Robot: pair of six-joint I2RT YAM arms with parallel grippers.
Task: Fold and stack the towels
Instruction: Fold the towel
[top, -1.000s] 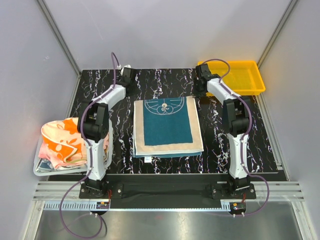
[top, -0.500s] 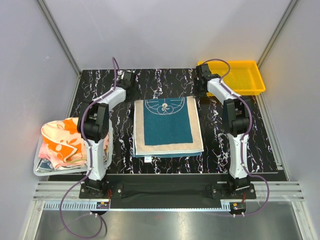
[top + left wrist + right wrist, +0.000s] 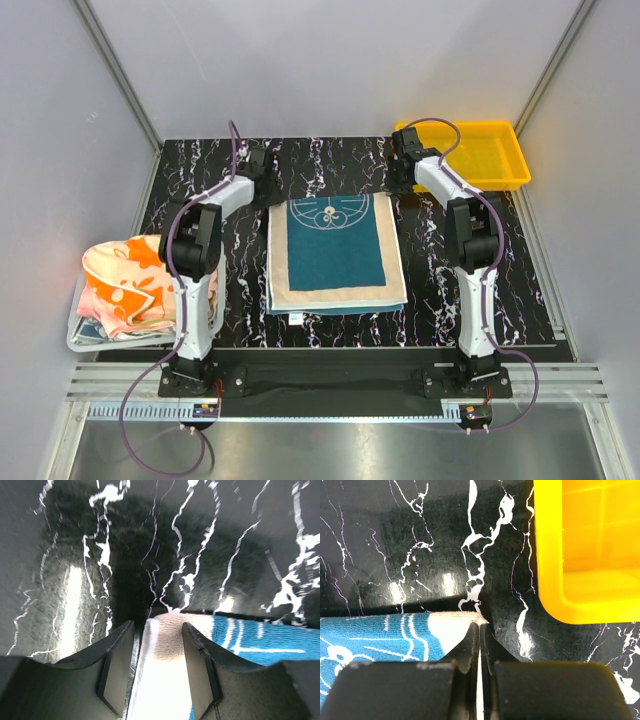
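Teal towel [image 3: 335, 250]: folded flat, centre of the table [image 3: 440, 300]
Left gripper [image 3: 157, 625]: parted, astride its far left corner
Right gripper [image 3: 479, 625]: pinching its far right corner
Remaining: crumpled towels [image 3: 125, 280] in basket [image 3: 75, 338], near left

A yellow tray [image 3: 495, 160] sits on the black marbled table's [image 3: 330, 155] far right corner.
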